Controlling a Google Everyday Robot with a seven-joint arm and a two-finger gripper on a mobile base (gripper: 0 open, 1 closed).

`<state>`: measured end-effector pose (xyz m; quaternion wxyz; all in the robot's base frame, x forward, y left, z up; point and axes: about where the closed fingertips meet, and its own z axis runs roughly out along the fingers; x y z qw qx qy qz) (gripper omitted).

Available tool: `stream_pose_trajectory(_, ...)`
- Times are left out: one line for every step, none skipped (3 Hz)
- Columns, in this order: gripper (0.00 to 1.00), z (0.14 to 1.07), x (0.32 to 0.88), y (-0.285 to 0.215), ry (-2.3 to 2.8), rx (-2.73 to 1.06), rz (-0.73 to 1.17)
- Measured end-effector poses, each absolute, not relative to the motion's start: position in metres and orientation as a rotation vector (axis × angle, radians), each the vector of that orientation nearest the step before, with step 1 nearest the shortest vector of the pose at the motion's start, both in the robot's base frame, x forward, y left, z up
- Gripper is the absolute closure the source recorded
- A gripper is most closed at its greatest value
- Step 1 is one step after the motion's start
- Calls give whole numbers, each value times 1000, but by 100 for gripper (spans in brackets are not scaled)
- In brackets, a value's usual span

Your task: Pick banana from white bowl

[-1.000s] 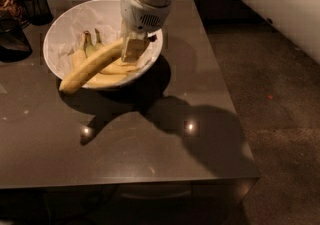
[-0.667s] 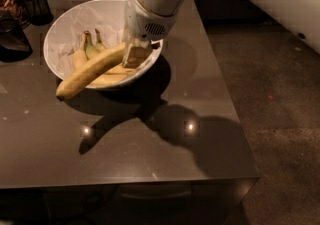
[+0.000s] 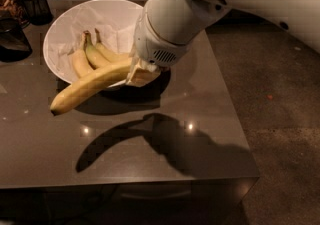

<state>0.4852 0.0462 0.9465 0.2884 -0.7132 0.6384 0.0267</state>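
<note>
The banana [image 3: 89,86] is long and yellow. It hangs in the air above the bowl's near rim and the table, its free end pointing left and toward me. My gripper [image 3: 141,73] is shut on its right end, where the stem is hidden. The white bowl [image 3: 100,10] sits at the back left of the table, lined with crinkled white paper. Three shorter bananas still lie inside it.
A dark wire-mesh cup [image 3: 36,5] and a dark container [image 3: 12,40] stand at the far left. The brown glossy table [image 3: 200,119] ends at the right and front, with dark floor [image 3: 280,119] beyond. My arm [image 3: 210,4] reaches in from the upper right.
My gripper has moved sideways with the banana in it. The banana has moved further out over the bowl's near rim, throwing a shadow on the table.
</note>
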Motion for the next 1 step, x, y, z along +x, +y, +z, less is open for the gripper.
stream_pose_trajectory(100, 943, 483, 45, 1710, -1903, 70)
